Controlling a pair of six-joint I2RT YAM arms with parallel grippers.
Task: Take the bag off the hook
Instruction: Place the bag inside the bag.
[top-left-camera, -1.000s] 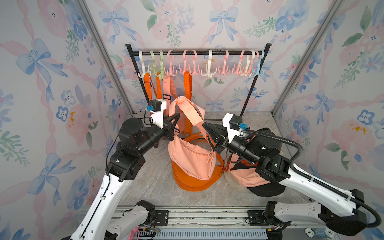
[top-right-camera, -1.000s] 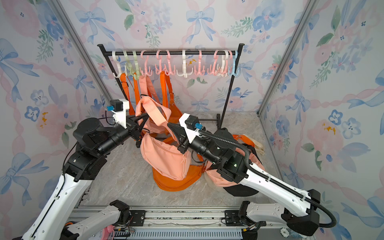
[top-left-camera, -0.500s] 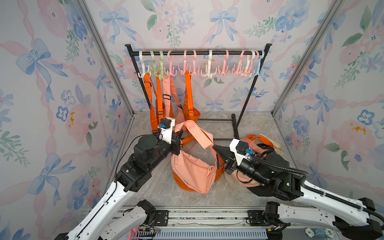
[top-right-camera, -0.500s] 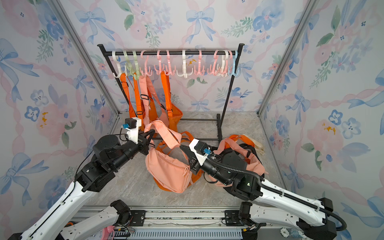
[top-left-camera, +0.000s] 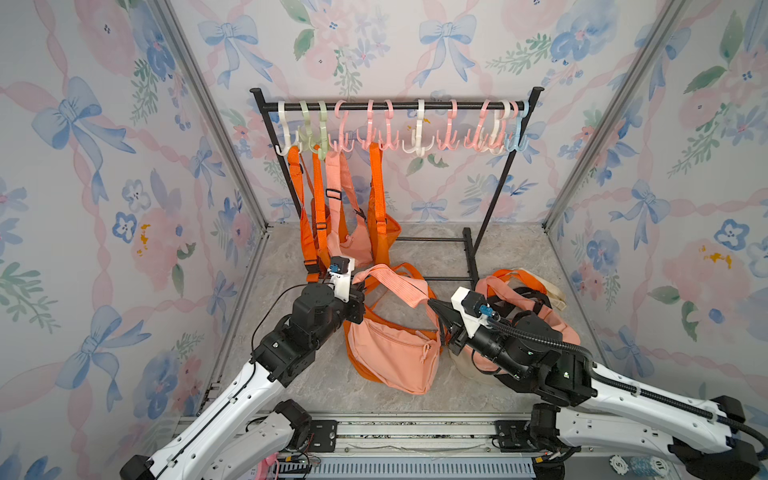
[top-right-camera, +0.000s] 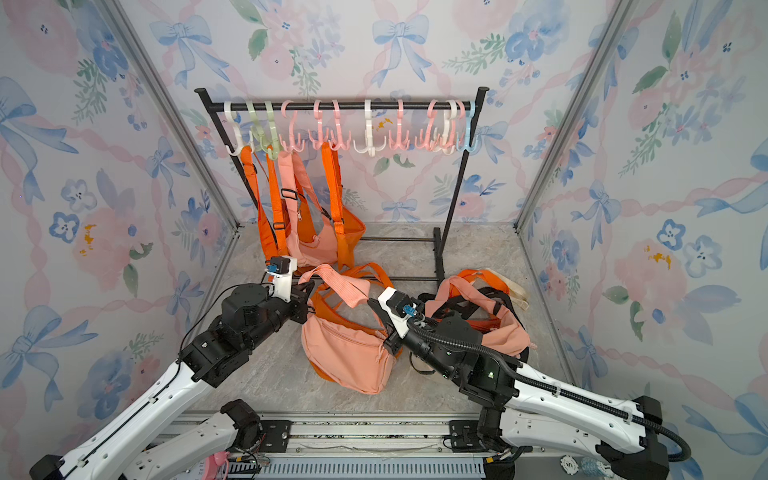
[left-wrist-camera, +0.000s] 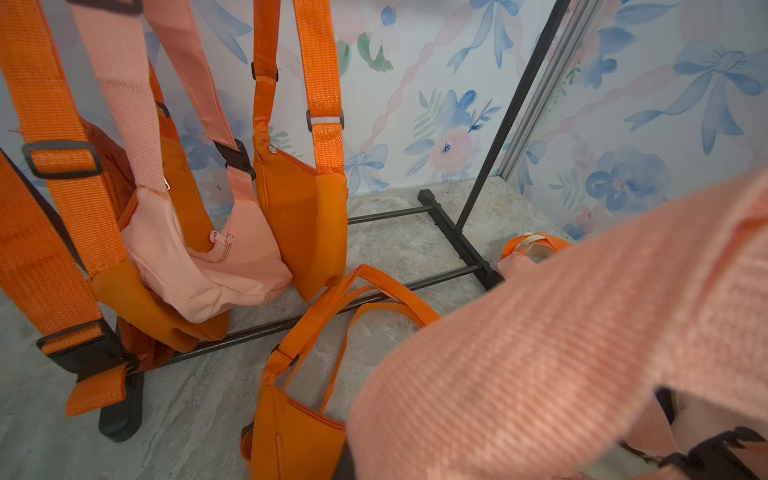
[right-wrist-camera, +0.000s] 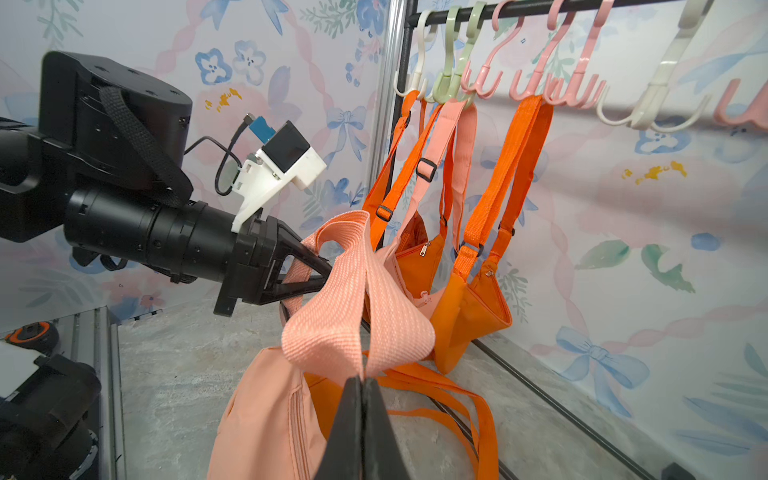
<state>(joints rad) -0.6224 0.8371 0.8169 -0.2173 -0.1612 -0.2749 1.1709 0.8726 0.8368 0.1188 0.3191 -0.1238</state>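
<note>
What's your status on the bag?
Left claw and right claw both shut on peach strap. Peach bag off the hooks, down on an orange bag. Hanging bags behind, clear.

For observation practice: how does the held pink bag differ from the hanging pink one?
The held bag slumps on the floor; the hanging bag dangles from a green hook. The left end effector and right end effector pinch the held bag's strap; the hanging bag's is untouched. Both are pink.
</note>
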